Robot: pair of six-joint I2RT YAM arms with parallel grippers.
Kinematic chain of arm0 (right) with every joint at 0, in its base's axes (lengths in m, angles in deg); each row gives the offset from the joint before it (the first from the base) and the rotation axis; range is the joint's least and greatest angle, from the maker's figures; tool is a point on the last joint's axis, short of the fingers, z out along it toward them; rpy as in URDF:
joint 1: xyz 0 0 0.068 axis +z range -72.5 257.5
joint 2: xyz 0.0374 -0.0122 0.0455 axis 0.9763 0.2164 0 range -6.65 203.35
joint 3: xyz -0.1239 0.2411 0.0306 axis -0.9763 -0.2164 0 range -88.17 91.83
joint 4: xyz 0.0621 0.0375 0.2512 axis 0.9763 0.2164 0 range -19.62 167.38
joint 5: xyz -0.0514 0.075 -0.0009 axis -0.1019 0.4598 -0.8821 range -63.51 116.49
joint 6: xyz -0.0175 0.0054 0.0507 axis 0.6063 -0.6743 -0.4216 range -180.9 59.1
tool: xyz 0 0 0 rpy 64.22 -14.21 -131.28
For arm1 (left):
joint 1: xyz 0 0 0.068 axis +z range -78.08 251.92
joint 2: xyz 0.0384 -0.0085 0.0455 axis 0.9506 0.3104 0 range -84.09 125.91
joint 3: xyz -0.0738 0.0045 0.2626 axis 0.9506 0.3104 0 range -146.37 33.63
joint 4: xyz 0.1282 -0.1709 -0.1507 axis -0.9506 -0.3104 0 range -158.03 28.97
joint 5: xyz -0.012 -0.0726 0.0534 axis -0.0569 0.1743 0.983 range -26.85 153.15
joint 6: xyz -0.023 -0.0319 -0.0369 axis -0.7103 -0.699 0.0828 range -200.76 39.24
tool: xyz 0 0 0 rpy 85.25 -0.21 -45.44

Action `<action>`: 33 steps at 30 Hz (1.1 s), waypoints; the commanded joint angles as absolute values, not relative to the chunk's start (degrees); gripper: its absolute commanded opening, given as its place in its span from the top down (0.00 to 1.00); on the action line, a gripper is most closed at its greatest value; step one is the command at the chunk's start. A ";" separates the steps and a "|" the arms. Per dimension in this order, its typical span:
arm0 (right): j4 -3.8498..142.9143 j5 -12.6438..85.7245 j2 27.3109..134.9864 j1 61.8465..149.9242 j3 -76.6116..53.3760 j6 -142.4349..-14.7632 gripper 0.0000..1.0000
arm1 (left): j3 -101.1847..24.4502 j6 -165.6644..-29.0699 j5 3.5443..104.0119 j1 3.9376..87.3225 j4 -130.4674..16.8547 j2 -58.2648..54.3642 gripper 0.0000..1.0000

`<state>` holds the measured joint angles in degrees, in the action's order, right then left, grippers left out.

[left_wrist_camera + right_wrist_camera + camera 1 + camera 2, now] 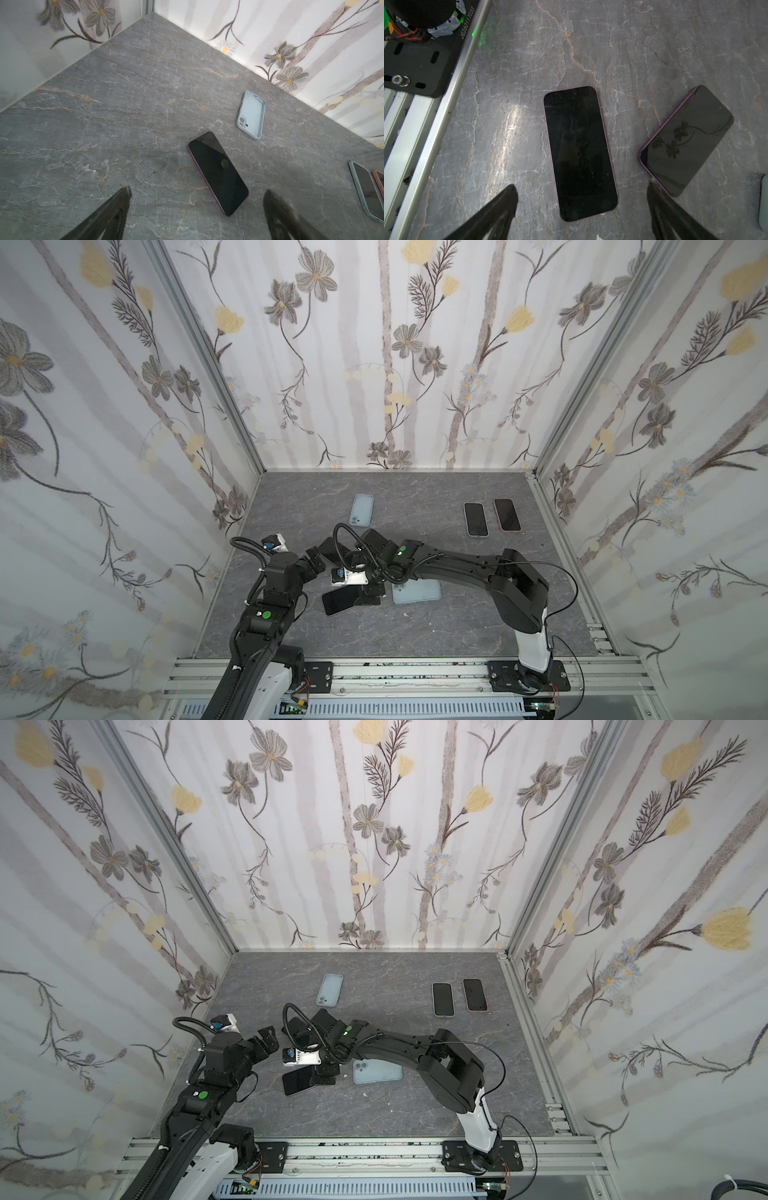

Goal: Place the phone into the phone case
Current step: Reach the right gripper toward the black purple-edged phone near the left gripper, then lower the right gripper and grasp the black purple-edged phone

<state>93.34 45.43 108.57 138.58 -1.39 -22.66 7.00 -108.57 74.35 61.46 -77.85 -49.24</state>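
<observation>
Right hand (pixel 582 189): fingers apart, nothing clamped. It hangs over the near phone (pixel 580 153), which lies flat and screen up on the table (pixel 415 635), about 8 o'clock from table centre. In the right wrist view that phone sits between the two fingers, clear of both.

Left hand (pixel 197 191): fingers apart, empty, at 9 o'clock. It is aimed at the second phone (pixel 218 173), flat, screen up, purple rim, at roughly 10 o'clock. In both top views that phone is mostly hidden under the right arm (pixel 457 562) and its cable.

In the way:
- The second phone lies just beside the near phone. In the right wrist view its corner runs under one right fingertip (pixel 654 191); I can't tell whether they touch.
- The back-up case (pixel 417 591), pale blue with its camera cut-out showing, lies near centre at 3 o'clock of the right hand, partly under the forearm. Can't tell if anything is inside.
- The rail (pixel 436 124) runs along 6 o'clock, near the near phone.

Empty case (pixel 361 510): pale blue, open side up, at 11 o'clock, well apart from both bare phones.

White-rimmed phone (pixel 476 519) and pink-rimmed phone (pixel 507 515) lie side by side, screens up, at 2 o'clock, well apart from both hands.
</observation>
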 commanded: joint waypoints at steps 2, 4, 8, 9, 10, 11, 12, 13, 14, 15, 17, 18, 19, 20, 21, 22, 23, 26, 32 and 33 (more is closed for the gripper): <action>96.57 45.50 111.38 139.15 1.64 -19.46 0.04 | 7.37 -108.80 77.99 61.47 -75.40 -49.54 0.00; 97.61 45.38 112.92 139.29 3.31 -18.99 0.04 | 7.62 -108.91 77.97 61.47 -75.09 -49.76 0.00; 98.96 45.25 115.74 139.46 5.79 -18.38 0.04 | 8.22 -108.95 76.82 61.46 -74.21 -49.82 0.00; 99.22 45.28 116.33 139.47 6.33 -18.23 0.04 | 8.33 -108.99 76.56 61.41 -74.04 -49.77 0.00; 99.53 45.12 117.05 139.55 7.01 -18.10 0.04 | 8.39 -109.08 76.34 61.45 -73.95 -49.82 0.00; 99.65 44.59 117.71 139.67 7.56 -18.00 0.04 | 8.48 -109.21 76.20 61.48 -73.92 -49.83 0.00; 99.48 43.95 118.09 139.68 7.94 -17.92 0.05 | 8.54 -109.27 76.16 61.47 -73.95 -49.83 0.00; 99.03 43.30 118.58 139.73 8.00 -17.84 0.06 | 8.58 -109.37 76.10 61.47 -73.95 -49.82 0.00; 98.91 42.79 118.90 139.81 8.11 -17.63 0.06 | 8.68 -109.48 76.00 61.46 -73.79 -49.82 0.00; 98.91 42.60 119.18 139.83 8.15 -17.49 0.06 | 8.83 -109.61 75.94 61.46 -73.66 -49.79 0.00; 99.10 42.32 119.84 139.81 8.66 -17.21 0.07 | 9.19 -109.97 75.55 61.46 -73.35 -49.90 0.00; 99.39 42.35 120.10 139.82 8.91 -17.04 0.07 | 9.29 -109.96 75.47 61.51 -73.20 -49.90 0.00; 100.00 42.31 120.44 139.82 9.38 -16.95 0.07 | 9.29 -109.96 75.41 61.46 -73.17 -49.99 0.00; 100.72 42.43 120.79 139.82 9.84 -16.87 0.07 | 9.30 -110.01 75.49 61.47 -73.16 -49.99 0.00; 101.49 42.54 121.16 139.82 10.42 -16.82 0.07 | 9.45 -109.89 75.41 61.51 -73.11 -49.95 0.00; 102.63 42.78 121.72 139.82 11.04 -16.72 0.07 | 9.41 -109.88 75.30 61.50 -73.07 -49.91 0.00; 103.70 42.91 122.21 139.82 11.71 -16.65 0.07 | 9.45 -109.89 75.27 61.46 -73.13 -49.90 0.00; 105.49 42.85 123.04 139.86 12.44 -16.61 0.07 | 9.48 -109.94 75.34 61.46 -73.22 -49.99 0.00; 106.44 41.87 123.67 139.82 12.76 -16.51 0.07 | 9.43 -109.89 75.19 61.42 -73.24 -50.17 0.00; 106.62 41.66 123.77 139.82 12.74 -16.51 0.07 | 9.49 -109.90 75.17 61.46 -73.20 -50.24 0.00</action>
<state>104.84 42.10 123.30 139.74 12.14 -17.48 9.34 -109.29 75.23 61.46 -74.92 -50.03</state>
